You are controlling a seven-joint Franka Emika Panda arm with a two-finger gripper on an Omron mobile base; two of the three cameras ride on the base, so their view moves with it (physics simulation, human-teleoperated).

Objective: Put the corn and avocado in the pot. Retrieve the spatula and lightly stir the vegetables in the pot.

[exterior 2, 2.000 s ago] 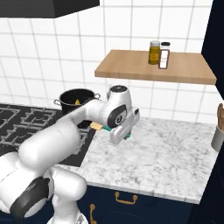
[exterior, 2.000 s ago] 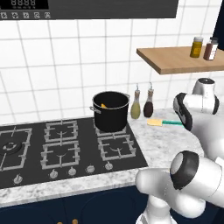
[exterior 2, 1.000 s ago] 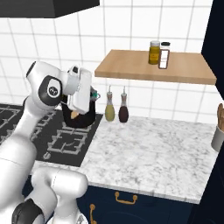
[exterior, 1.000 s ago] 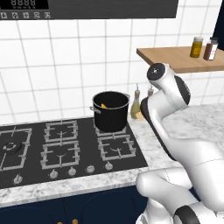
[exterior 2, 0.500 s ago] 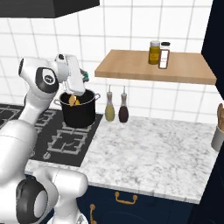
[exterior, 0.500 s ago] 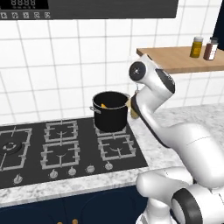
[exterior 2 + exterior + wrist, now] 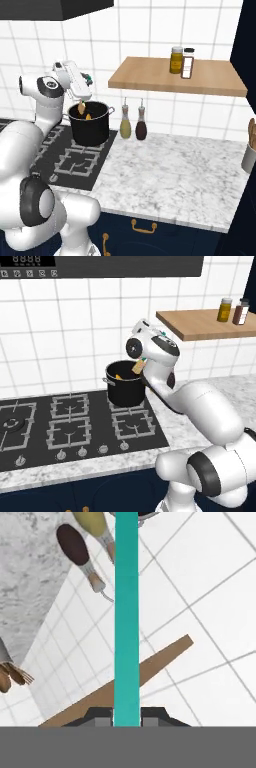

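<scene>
Jaws clamped on the spatula (image 7: 126, 612), with the flat teal-green handle running straight up from between the two dark finger tips in the hand view. Gripper (image 7: 126, 718) pressed against both sides of that smooth, ribbon-like strip. Around it: glossy white wall tiles, a brown wooden shelf (image 7: 150, 667) seen edge-on as a slanted plank, speckled grey marble counter (image 7: 30, 572), and two standing bottles, one olive (image 7: 92, 522) and one dark brown (image 7: 74, 544), both rounded and tapering to pale necks.

From the left base view: gripper (image 7: 143, 362) poised at the right rim of the pot (image 7: 125, 390), tan-orange spatula blade (image 7: 138, 366) tilted over the opening. Matte black cylinder with a thin pale rim and small side handles, standing on the rear right burner of the dark hob (image 7: 65, 423), with square grey grates. Bit of bright yellow corn (image 7: 118, 376) visible inside. Avocado not made out.

From the right base view: white hand (image 7: 75, 82) angled down toward the pot (image 7: 90, 125), blade (image 7: 80, 107) dipping just inside the rim beside the yellow corn (image 7: 88, 117). Olive bottle (image 7: 125, 125) and dark bottle (image 7: 141, 127) standing just right of the pot in front of the tiles, on the marble. Two jars (image 7: 181, 61) up on the wooden shelf
</scene>
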